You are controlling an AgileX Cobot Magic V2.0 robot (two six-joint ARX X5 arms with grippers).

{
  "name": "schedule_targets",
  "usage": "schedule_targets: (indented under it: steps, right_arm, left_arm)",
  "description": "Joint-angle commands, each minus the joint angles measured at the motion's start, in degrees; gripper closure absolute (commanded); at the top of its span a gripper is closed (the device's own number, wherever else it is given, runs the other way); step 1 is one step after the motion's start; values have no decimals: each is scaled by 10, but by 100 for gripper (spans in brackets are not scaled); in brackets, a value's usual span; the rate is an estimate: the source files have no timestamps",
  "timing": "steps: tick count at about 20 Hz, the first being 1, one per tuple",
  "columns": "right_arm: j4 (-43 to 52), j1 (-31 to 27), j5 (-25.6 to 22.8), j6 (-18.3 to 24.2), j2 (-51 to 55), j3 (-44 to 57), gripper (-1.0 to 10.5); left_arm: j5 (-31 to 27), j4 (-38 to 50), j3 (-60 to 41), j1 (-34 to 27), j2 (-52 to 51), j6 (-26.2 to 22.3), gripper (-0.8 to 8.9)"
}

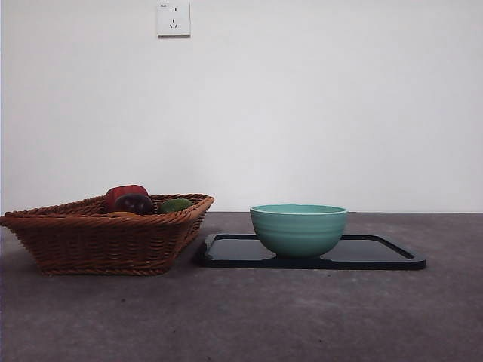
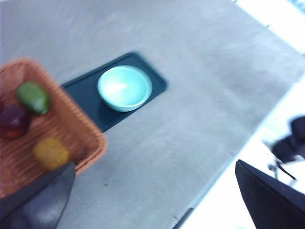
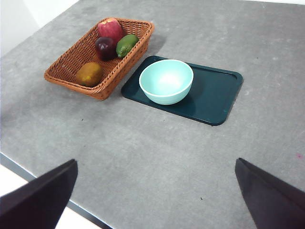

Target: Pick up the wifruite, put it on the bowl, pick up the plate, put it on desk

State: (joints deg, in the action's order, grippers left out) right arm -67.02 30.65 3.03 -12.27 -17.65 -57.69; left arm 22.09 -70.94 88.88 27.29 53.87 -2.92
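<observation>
The wifruite, oval and orange-brown, lies in the near corner of a wicker basket; the left wrist view shows the wifruite too. An empty teal bowl stands on the left part of a dark rectangular plate on the grey desk. My left gripper hangs open high above the desk, near the basket. My right gripper is open too, high over the desk's front edge, with nothing between its jaws. Neither gripper appears in the front view.
The basket stands left of the plate, nearly touching it. It also holds a red fruit, a dark purple fruit and a green fruit. A wall with a socket lies behind.
</observation>
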Motion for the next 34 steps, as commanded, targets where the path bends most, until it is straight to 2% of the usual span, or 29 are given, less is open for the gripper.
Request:
schedule_targets:
  steps: [1, 8, 14, 17, 21, 26, 31, 34]
  right_arm:
    - [6, 3, 1, -8, -1, -4, 393]
    - [5, 3, 2, -8, -1, -4, 393]
    - [11, 3, 19, -13, -7, -4, 394]
    - [10, 3, 19, -21, -45, -4, 394]
    - [30, 3, 21, -18, -150, -4, 394]
    - [107, 2, 19, -20, -343, -13, 394]
    - [115, -8, 22, -20, -577, -93, 394]
    - [114, -21, 21, -10, -680, -166, 394]
  left_arm:
    - [12, -1, -33, 3, -44, -27, 220]
    - [12, 22, -203, 3, -216, -26, 220]
    - [12, 29, -210, 3, -272, -26, 220]
    - [12, 29, -210, 3, -280, -26, 220]
    - [12, 29, -210, 3, -280, -26, 220]
    - [12, 29, -210, 3, -280, -26, 220]
    - [12, 29, -210, 3, -280, -26, 220]
    - [12, 29, -210, 3, -280, -26, 220]
